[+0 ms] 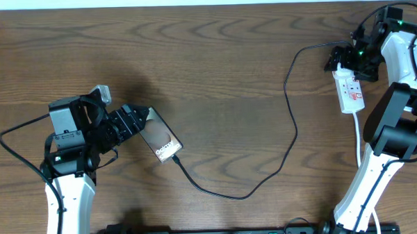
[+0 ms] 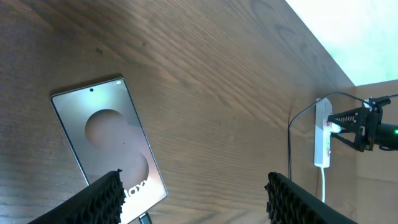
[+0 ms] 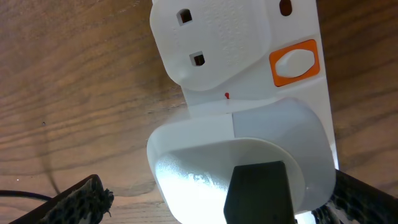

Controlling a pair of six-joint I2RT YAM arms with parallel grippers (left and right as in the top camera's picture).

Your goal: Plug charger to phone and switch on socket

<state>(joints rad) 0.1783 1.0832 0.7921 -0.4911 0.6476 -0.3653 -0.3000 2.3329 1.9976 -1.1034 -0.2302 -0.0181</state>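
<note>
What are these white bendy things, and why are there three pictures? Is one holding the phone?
The white bendy things are two robot arms at a wooden table. Each ends in a gripper, like two fingers. One picture looks down from above. The other two come from little cameras on the arms' wrists, so each shows its own fingers up close.

The left gripper is open, over one end of the phone, which lies flat. It isn't holding it. A thin black charger cable runs from the phone's end across the table to the white power strip. The right gripper is wide open at the end of the strip. Its camera shows an orange switch there.
</note>
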